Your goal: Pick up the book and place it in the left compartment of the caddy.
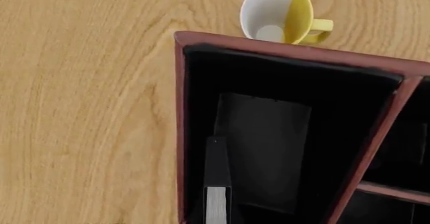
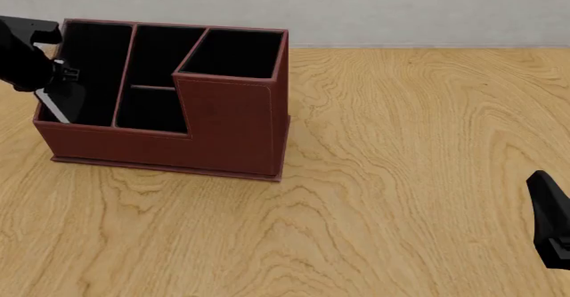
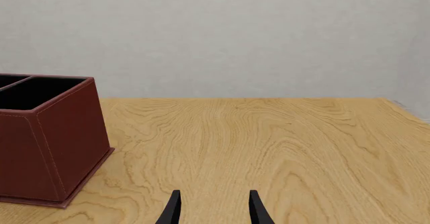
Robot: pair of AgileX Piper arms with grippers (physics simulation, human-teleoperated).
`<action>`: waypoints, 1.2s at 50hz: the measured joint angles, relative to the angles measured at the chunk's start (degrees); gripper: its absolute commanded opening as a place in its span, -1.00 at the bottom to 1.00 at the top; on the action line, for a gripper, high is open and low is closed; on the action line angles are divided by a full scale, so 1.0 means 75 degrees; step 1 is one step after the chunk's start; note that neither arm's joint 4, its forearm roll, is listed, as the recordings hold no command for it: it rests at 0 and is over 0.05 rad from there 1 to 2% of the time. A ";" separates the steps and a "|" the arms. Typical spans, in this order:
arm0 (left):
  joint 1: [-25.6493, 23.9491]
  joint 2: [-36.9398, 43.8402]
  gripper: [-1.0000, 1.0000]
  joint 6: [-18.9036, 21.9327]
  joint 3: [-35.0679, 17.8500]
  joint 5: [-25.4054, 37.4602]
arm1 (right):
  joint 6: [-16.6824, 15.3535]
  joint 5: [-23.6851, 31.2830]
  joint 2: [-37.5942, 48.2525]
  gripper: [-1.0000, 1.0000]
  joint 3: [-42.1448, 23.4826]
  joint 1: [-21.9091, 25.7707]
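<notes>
Four compartments divide the caddy (image 2: 223,133) at 10 o'clock on the table (image 2: 401,177), where the left gripper (image 2: 53,77) clamps the book (image 2: 64,103) tilted inside the left compartment (image 2: 93,63), the right gripper (image 3: 211,209) parted at 4 o'clock.

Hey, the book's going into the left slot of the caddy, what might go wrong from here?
1. The book hangs tilted at the left compartment; its lower edge could catch the caddy wall and jam or nudge the caddy.
2. Released tilted, it may lean rather than settle.
3. A cup stands just behind the caddy; a shove backward could knock it.
</notes>
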 measured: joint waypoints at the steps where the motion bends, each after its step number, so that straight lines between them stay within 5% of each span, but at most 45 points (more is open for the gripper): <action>1: -0.0009 -0.0003 1.00 -0.0010 -0.0002 0.0002 | 0.0000 0.0000 0.0000 1.00 0.0000 0.0000; 36: -0.0251 -0.0351 1.00 -0.0206 0.0106 -0.0041 | -0.0001 0.0000 0.0000 1.00 0.0000 0.0001; 60: -0.0686 -0.3418 1.00 -0.0638 0.1030 0.1133 | -0.0001 0.0000 0.0000 1.00 0.0000 0.0000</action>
